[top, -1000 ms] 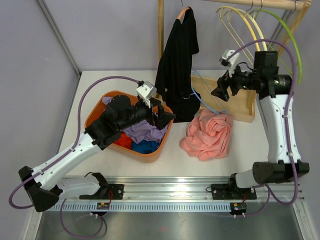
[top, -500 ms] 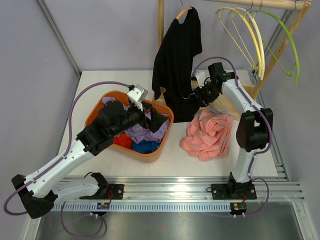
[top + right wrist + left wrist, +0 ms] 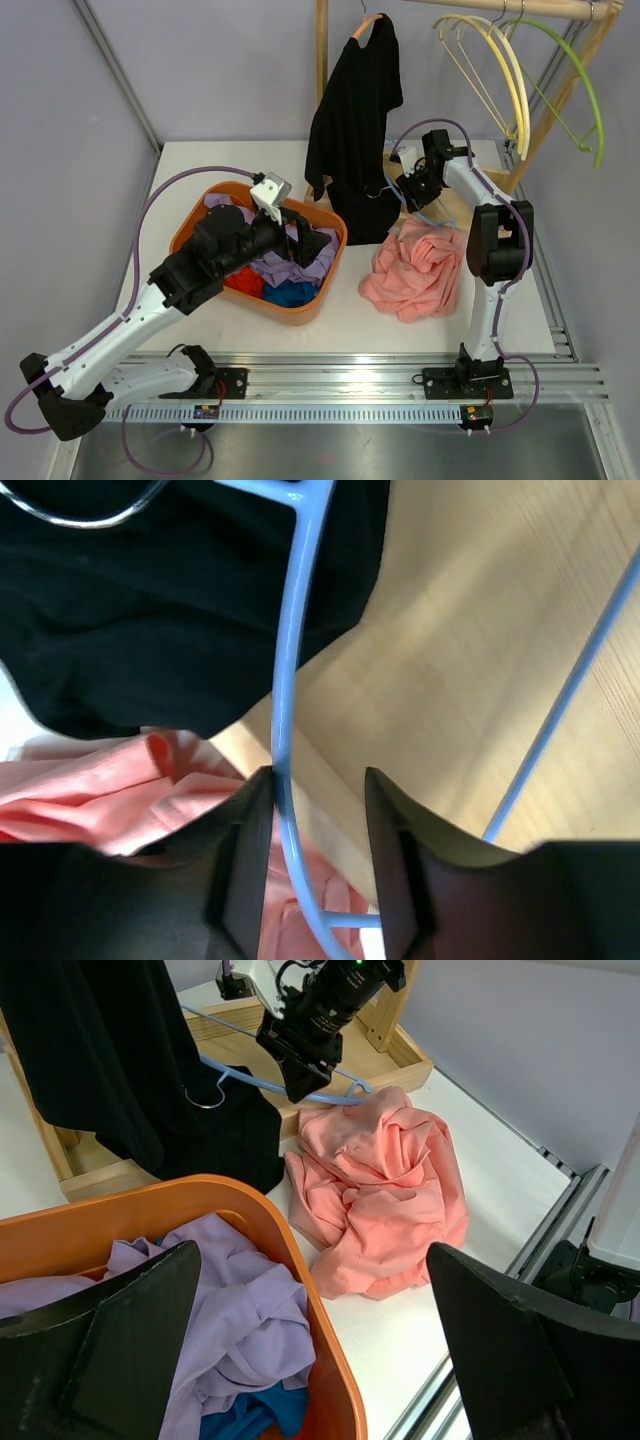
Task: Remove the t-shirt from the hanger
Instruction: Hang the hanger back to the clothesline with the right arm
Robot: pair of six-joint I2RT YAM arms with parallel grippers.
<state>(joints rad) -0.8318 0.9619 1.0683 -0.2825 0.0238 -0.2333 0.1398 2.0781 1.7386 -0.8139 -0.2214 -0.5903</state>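
A crumpled pink t-shirt (image 3: 415, 270) (image 3: 385, 1190) lies on the table, with a blue hanger (image 3: 250, 1080) (image 3: 285, 680) running from the wooden rack base into it. My right gripper (image 3: 410, 190) (image 3: 318, 785) straddles one arm of that hanger. The bar touches the left finger and a gap stays to the right finger, so the jaws are open. A black t-shirt (image 3: 355, 120) (image 3: 180, 600) hangs on an orange hanger (image 3: 370, 20) from the rack. Over the basket, my left gripper (image 3: 320, 240) (image 3: 320, 1345) is wide open and holds nothing.
An orange basket (image 3: 178, 240) (image 3: 215, 1182) holding purple, blue and red clothes sits at the left. The wooden rack base (image 3: 480, 215) (image 3: 480, 630) stands at the back right. Yellow and green hangers (image 3: 510, 70) hang from the rail above.
My right arm swung from beside the rack down to the blue hanger by the black shirt's hem, and its jaws narrowed around the bar. The left arm drew back slightly.
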